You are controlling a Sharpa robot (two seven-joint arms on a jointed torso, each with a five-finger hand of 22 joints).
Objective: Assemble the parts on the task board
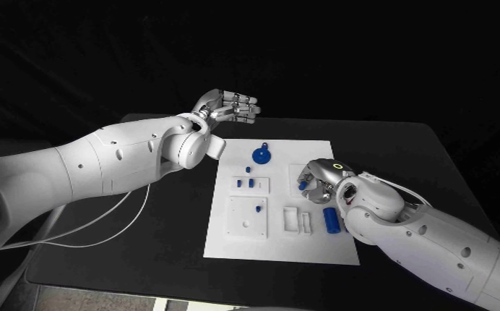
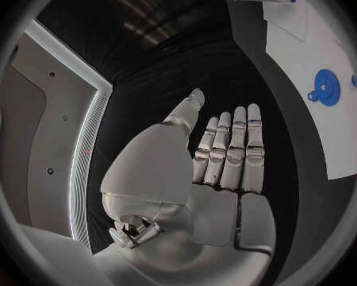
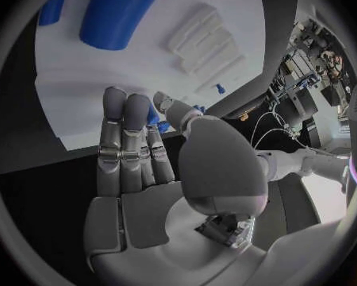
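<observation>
Left hand hung raised over the table's far edge, off the task board, fingers together and holding nothing. Right hand hovered low over the board's right half, pinching a small blue part, crowding the blue cylinder beside it. Left bare table strips either side; near board edge lay open. Blue disc stood apart near the far edge.
</observation>
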